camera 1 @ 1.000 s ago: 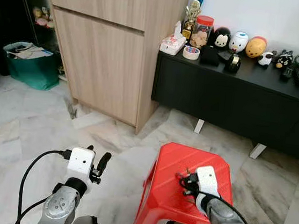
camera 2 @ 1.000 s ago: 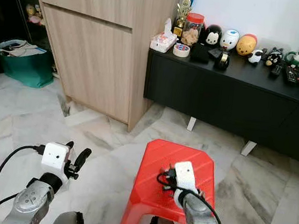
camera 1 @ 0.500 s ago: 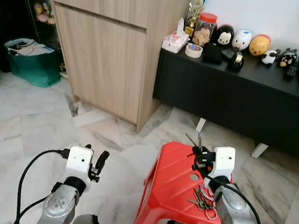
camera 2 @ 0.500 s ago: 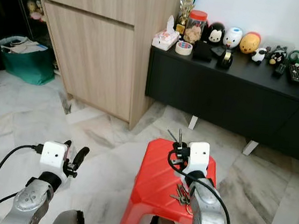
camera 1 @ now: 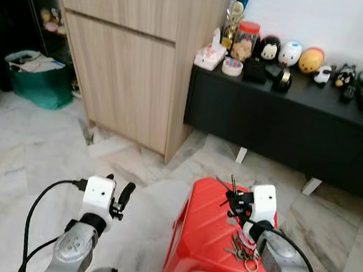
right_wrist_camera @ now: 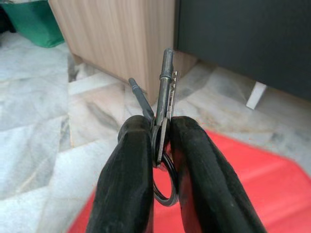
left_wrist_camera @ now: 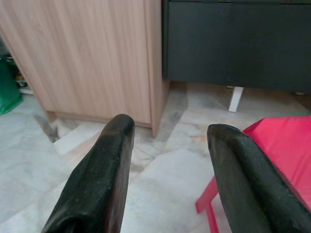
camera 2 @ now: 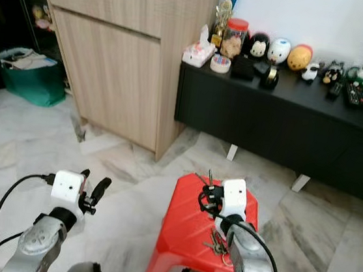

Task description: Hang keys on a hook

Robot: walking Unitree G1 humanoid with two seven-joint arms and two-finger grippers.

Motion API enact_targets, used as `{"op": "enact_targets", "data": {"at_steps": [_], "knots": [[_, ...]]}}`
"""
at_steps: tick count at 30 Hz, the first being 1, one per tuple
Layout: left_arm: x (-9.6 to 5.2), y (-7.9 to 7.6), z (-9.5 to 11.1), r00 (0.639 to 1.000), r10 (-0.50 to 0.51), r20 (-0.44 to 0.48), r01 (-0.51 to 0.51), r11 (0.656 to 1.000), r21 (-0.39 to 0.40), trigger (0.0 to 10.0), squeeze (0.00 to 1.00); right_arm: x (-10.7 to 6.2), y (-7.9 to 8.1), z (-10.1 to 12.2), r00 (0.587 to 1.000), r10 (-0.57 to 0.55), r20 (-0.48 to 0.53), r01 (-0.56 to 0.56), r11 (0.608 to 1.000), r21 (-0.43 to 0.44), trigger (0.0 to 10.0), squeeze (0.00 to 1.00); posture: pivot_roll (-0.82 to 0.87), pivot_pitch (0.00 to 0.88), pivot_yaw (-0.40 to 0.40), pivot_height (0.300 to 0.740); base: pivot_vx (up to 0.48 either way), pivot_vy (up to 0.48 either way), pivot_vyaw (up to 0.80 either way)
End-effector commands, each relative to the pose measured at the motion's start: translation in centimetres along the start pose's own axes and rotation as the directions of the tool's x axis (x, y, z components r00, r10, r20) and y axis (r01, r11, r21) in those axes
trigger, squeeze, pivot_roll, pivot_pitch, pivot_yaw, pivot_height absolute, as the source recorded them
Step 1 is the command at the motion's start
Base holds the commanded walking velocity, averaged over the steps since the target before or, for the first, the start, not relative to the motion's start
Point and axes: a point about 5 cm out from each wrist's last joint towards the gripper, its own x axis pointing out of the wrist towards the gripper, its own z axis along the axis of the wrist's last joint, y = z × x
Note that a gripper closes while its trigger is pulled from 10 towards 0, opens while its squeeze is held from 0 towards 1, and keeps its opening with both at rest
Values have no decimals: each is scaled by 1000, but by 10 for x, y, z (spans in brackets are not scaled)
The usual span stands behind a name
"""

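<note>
Both eye views look forward and down from the head, sharing the red stool [camera 1: 213, 231], wooden cabinet [camera 1: 134, 58] and black sideboard [camera 2: 282, 115]. Each wrist view looks close along its own fingers toward the same cabinet and sideboard.

Bright red stool [camera 1: 205, 230] at lower centre on grey-veined white marble floor [camera 1: 29, 151]. Pale wood-grain cabinet [camera 1: 131, 58] upper left, matte black bench [camera 1: 287, 128] upper right, teal bag [camera 1: 36, 83] far left.

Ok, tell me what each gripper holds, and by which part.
The right gripper pinches the keys by their heads at the ring, blades sticking out past the fingers. The left gripper is open, holding nothing.
</note>
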Motion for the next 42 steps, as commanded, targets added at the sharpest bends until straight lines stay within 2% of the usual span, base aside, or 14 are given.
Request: {"op": "enact_targets", "data": {"at_steps": [1, 5, 9, 14, 17, 18, 19, 21, 25, 28, 30, 36, 42], "knots": [[1, -3, 2, 1000, -17, 7, 17, 1000, -1, 10000, 0, 2, 1, 8, 1000, 15, 3, -15, 1000, -9, 10000, 0, 47, 0, -77, 691, 0, 0, 0], [1, -3, 1, 1000, -30, 4, 30, 1000, -2, 10000, 0, 2, 3, 11, 1000, 26, 5, -26, 1000, 2, 10000, 0, 50, 0, -79, 711, 0, 0, 0], [1, -6, 2, 997, -76, 0, 76, 997, -8, 10000, 0, 2, 2, 18, 999, 24, 22, -25, 998, 52, 10000, 0, 50, 0, -79, 731, 0, 0, 0], [3, -13, 4, 985, -170, -8, 170, 985, -7, 10000, 0, 3, 2, 29, 999, 18, 37, -22, 992, 124, 10000, 0, 52, 0, -82, 740, 0, 0, 0], [4, -19, 15, 963, -269, 25, 270, 962, -51, 10000, 0, 2, 5, 41, 997, 41, 70, -51, 988, 148, 10000, 0, 52, 0, -82, 740, 0, 0, 0], [4, -19, 15, 963, -269, 25, 270, 962, -51, 10000, 0, 2, 5, 41, 997, 41, 70, -51, 988, 148, 10000, 0, 52, 0, -82, 740, 0, 0, 0], [7, -24, 27, 936, -346, 57, 350, 934, -71, 10000, 0, 2, 8, 46, 995, 68, 69, -76, 988, 131, 10000, 0, 57, 0, -88, 740, 0, 0, 0], [9, -29, 36, 909, -410, 77, 415, 906, -79, 10000, 0, 3, 12, 49, 993, 94, 67, -102, 988, 115, 10000, 0, 57, 0, -88, 740, 0, 0, 0], [9, -35, 42, 863, -501, 66, 504, 861, -63, 10000, 0, 3, 15, 52, 993, 99, 68, -106, 987, 118, 10000, 0, 60, 0, -88, 740, 0, 0, 0], [9, -35, 41, 870, -489, 61, 492, 869, -51, 10000, 0, 4, 11, 51, 996, 63, 68, -70, 991, 116, 10000, 0, 60, 0, -88, 740, 0, 0, 0], [7, -32, 34, 895, -445, 44, 447, 890, -87, 10000, 0, 1, 6, 44, 999, 15, 53, -22, 989, 147, 10000, 0, 60, 0, -88, 740, 0, 0, 0], [-3, -31, 26, 892, -452, 1, 449, 886, -117, 10000, 0, -3, 4, 32, 1000, -9, 9, 8, 989, 147, 10000, 0, 60, 0, -85, 740, 0, 0, 0], [-3, -28, 24, 902, -432, -3, 428, 894, -130, 10000, 0, -3, 2, 26, 999, -38, -6, 39, 989, 141, 10000, 0, 61, 0, -84, 740, 0, 0, 0]]}}
